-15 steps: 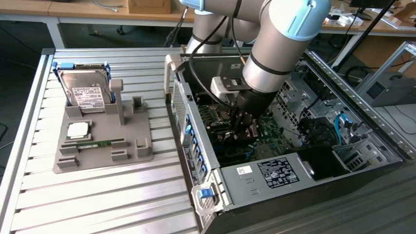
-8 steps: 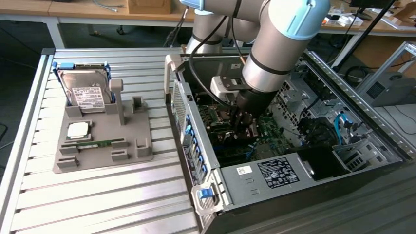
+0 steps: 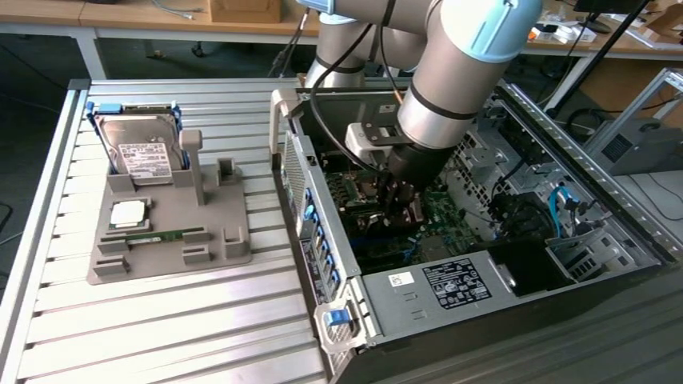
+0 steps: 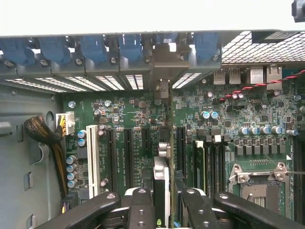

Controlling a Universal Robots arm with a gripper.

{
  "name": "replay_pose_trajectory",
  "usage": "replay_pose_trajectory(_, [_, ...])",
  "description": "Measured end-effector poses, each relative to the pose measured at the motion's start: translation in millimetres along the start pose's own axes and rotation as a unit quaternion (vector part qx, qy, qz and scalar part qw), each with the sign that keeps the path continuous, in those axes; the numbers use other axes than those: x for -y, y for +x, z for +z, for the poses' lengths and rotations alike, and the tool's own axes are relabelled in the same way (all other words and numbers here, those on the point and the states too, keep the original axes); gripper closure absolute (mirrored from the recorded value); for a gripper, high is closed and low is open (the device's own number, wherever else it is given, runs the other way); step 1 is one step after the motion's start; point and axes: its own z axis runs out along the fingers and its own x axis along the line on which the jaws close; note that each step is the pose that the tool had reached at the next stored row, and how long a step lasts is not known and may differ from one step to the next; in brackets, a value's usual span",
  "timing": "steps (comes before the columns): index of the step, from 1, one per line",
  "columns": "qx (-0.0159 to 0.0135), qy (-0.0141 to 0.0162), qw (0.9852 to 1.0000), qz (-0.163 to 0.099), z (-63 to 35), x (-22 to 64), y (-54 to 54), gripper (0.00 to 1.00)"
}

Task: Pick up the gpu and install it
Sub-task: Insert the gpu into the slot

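black claw [image 4: 164,206] grips the gpu [image 4: 161,175] edge-on, apparently just above the green motherboard [image 4: 128,112] slots.

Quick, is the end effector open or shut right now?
End effector: closed on the thin flat gpu card with the silver metal edge, over the green motherboard.
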Motion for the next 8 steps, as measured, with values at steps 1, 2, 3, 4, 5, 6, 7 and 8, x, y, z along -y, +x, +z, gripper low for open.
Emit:
replay_pose_trajectory(1, [0.0000,0.0000,1.0000,0.000,0.0,-0.1,0.0,0.73])
replay_pose_trajectory(2, [-0.0001,0.0000,1.0000,0.000,0.0,-0.1,0.0,0.73])
replay_pose_trajectory(3, [-0.0002,-0.0001,1.0000,0.000,0.0,-0.2,0.0,0.73])
replay_pose_trajectory(4, [-0.0002,-0.0001,1.0000,0.000,0.2,-0.2,0.1,0.73])
replay_pose_trajectory(5, [-0.0001,-0.0001,1.0000,0.000,0.6,-0.2,0.1,0.73])
replay_pose_trajectory(6, [-0.0001,-0.0001,1.0000,0.000,1.0,-0.2,0.1,0.73])
replay_pose_trajectory(7, [-0.0001,-0.0001,1.0000,0.000,1.2,-0.1,0.1,0.73])
replay_pose_trajectory(8, [-0.0002,-0.0001,1.0000,0.000,1.6,-0.1,0.1,0.73])
